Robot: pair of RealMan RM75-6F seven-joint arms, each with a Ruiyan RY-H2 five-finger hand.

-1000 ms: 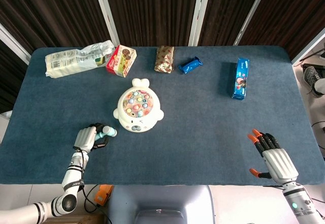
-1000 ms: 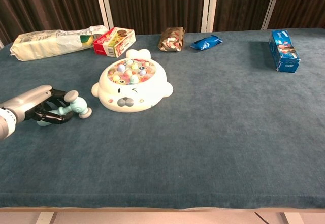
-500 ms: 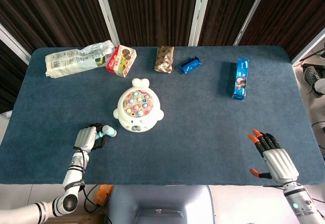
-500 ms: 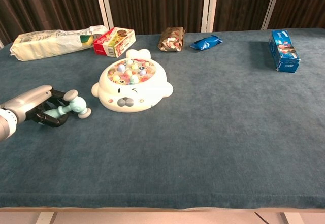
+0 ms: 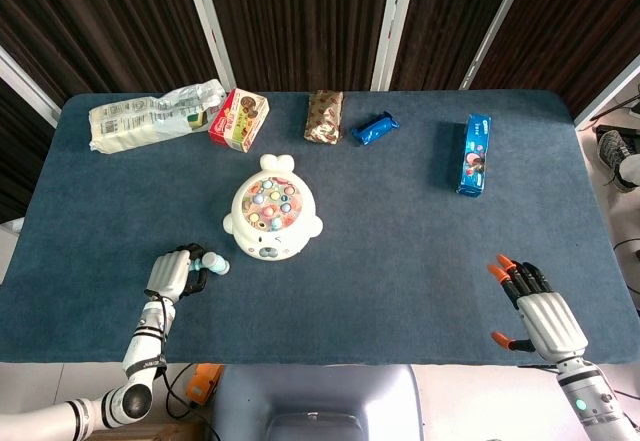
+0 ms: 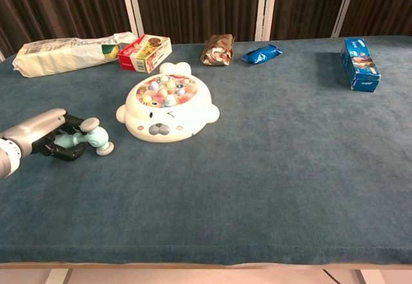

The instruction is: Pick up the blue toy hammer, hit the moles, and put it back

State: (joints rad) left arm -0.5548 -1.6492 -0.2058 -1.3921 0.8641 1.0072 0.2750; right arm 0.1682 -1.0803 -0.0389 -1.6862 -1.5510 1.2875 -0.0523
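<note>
The blue toy hammer [image 5: 212,263] lies low by the table's front left, its pale head [image 6: 98,141] down near the cloth and pointing right. My left hand [image 5: 170,274] grips its handle, fingers curled around it [image 6: 40,135]. The white mole game [image 5: 270,219], with coloured moles on top [image 6: 167,107], sits just right of and beyond the hammer, apart from it. My right hand [image 5: 535,313] hovers above the front right edge with fingers spread and nothing in it; only the head view shows it.
Along the far edge lie a long snack bag [image 5: 150,116], a red box [image 5: 238,119], a brown packet [image 5: 323,116] and a small blue packet [image 5: 375,127]. A blue biscuit box [image 5: 474,153] lies at the right.
The hammer head has dipped down toward the table and drawn slightly back toward my left hand. The right hand has not moved.
</note>
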